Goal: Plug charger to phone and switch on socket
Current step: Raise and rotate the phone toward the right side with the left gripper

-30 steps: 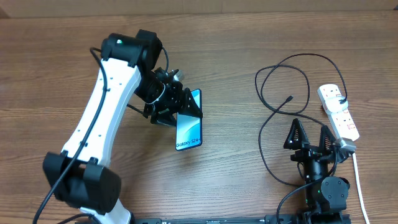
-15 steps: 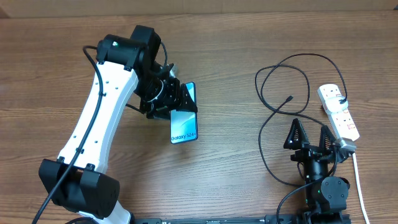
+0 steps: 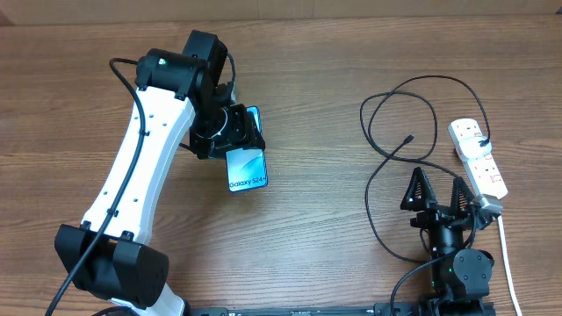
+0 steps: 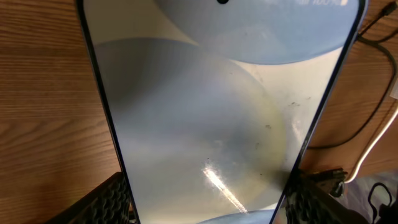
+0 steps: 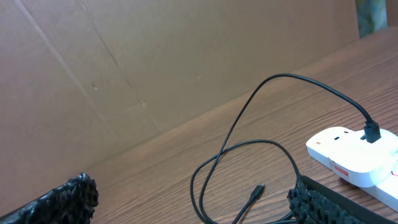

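Note:
My left gripper [image 3: 235, 139] is shut on the phone [image 3: 245, 164], holding it above the table left of centre. Its light blue screen reads "Galaxy S24+" and fills the left wrist view [image 4: 211, 112]. The charger [image 3: 397, 140] is a thin black looped cable at the right. Its connector tip [image 3: 410, 138] lies free on the wood and also shows in the right wrist view [image 5: 257, 188]. Its other end is plugged into the socket [image 3: 479, 158], a white power strip at the far right, also in the right wrist view [image 5: 354, 152]. My right gripper [image 3: 436, 189] is open and empty near the front edge.
The white cord [image 3: 507, 259] of the power strip runs toward the front edge beside my right arm. A brown cardboard wall [image 5: 155, 56] stands behind the table.
My left arm has carried the phone back and to the left, away from the charger. The right arm, cable and power strip have not moved.

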### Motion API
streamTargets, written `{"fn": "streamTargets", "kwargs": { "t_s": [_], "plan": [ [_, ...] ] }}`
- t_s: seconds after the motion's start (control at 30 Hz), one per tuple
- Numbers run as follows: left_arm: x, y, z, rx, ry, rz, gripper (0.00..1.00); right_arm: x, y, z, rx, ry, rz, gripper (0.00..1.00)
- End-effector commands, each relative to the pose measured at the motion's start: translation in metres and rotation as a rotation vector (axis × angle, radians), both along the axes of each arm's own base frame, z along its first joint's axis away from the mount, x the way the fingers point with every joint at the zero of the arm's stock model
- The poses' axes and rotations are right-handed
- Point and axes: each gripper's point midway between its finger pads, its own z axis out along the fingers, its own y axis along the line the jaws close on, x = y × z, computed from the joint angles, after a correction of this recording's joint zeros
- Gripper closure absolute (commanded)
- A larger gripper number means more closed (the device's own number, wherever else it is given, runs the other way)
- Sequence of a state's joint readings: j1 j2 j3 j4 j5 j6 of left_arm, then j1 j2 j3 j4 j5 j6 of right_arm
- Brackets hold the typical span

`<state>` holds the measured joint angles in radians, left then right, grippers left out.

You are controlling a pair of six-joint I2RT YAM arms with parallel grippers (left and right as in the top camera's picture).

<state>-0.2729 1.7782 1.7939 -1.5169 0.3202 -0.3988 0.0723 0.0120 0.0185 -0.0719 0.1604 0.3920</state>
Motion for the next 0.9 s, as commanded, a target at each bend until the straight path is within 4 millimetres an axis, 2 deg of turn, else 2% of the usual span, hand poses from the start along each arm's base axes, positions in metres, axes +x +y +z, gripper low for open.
{"fn": "streamTargets", "kwargs": {
  "t_s": [0.0, 0.53, 0.67, 0.73, 0.87],
  "plan": [
    [0.005, 0.003, 0.015, 0.000, -0.055, 0.026, 0.53, 0.000, 0.000, -0.002, -0.003, -0.004, -0.001, 0.00],
    [0.007, 0.003, 0.015, -0.002, -0.065, 0.027, 0.53, 0.000, 0.000, -0.002, -0.003, -0.004, -0.001, 0.00],
    [0.013, 0.001, 0.016, -0.010, -0.084, 0.047, 0.53, 0.000, 0.000, -0.002, 0.001, -0.005, 0.002, 0.00],
    [0.017, 0.000, 0.017, -0.016, -0.096, 0.062, 0.53, 0.000, 0.011, 0.000, 0.061, -0.015, 0.066, 0.00],
    [0.021, -0.001, 0.018, -0.023, -0.101, 0.093, 0.53, -0.007, 0.063, -0.002, 0.277, 0.032, 0.367, 0.00]
  ]
}}
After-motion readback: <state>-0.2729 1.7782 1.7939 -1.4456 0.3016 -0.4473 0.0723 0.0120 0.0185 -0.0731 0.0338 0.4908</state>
